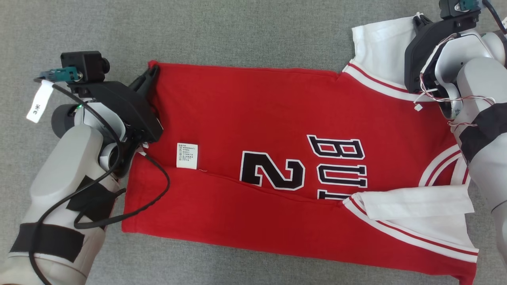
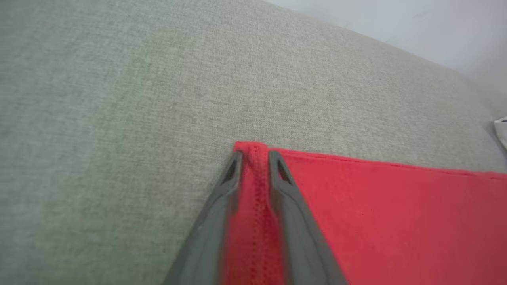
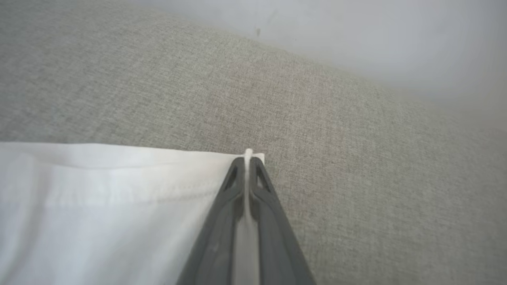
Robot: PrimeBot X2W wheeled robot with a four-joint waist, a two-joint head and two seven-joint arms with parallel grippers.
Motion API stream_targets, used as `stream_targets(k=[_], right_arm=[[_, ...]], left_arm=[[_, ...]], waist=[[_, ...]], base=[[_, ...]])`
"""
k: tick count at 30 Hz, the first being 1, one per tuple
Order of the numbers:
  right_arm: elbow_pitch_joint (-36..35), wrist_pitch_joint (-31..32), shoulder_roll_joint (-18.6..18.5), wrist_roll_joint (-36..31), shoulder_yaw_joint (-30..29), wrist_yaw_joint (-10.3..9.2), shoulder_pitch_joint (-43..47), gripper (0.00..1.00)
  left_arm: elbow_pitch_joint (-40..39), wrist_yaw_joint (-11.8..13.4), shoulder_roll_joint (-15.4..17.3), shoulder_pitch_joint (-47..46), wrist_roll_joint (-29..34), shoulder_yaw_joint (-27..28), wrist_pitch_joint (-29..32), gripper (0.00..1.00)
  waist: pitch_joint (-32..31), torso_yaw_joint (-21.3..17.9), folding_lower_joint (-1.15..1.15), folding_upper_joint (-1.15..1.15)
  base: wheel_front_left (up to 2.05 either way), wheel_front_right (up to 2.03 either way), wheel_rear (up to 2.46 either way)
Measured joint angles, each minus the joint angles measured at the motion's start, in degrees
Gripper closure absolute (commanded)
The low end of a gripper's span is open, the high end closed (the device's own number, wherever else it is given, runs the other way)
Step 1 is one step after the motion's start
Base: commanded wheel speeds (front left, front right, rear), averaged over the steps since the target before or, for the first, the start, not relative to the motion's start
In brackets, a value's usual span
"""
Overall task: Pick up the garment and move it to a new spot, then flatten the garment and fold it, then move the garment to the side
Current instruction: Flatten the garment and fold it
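Scene: we see a red jersey (image 1: 277, 111) lying flat on a grey counter (image 1: 237, 31), one arm at each end.
Left fingers (image 2: 293, 206): closed on the jersey's far hem corner; in the left wrist view a ridge of red cloth (image 2: 376, 206) is pinched between them and sticks out just past the tips.
Left fingers, head view (image 1: 148, 79): tips at the far corner of the hem, and bare counter lies beyond them.
Right fingers (image 3: 273, 229): nearly together, gripping the corner of the white sleeve (image 3: 99, 206); a thin edge of white cloth runs between them.
Right fingers, head view (image 1: 416, 24): on the far sleeve (image 1: 380, 47), at its outer corner.
Jersey place: it spans between the two sets of fingers, and its far edge runs almost straight from the left fingers towards the right ones.
Fold: we see the near long edge turned over the body, covering the lower part of the print (image 1: 336, 158).
Second sleeve (image 1: 416, 204): white, lying on the near side, well apart from the right fingers.
Care label (image 1: 187, 155): white, on the red cloth, near the left fingers on their inner side.
Cable (image 1: 158, 198): black, looping from the left arm over the hem end.
Tag (image 1: 39, 101): white, hanging off the left wrist, outside the jersey.
Counter edge: in the wrist views a pale wall (image 3: 396, 47) shows beyond it, blurred.
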Motion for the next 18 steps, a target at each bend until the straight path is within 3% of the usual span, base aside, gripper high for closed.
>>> stream_targets(k=[18], right_arm=[[4.49,-11.49,0.57,0.92,-1.01,3.22,-2.26,1.0]], left_arm=[[1.19,0.0,2.25,-1.16,-3.86,-5.98,-5.53,1.0]], waist=[[-2.68,0.23,0.01,0.01]], base=[[0.0,0.0,0.0]])
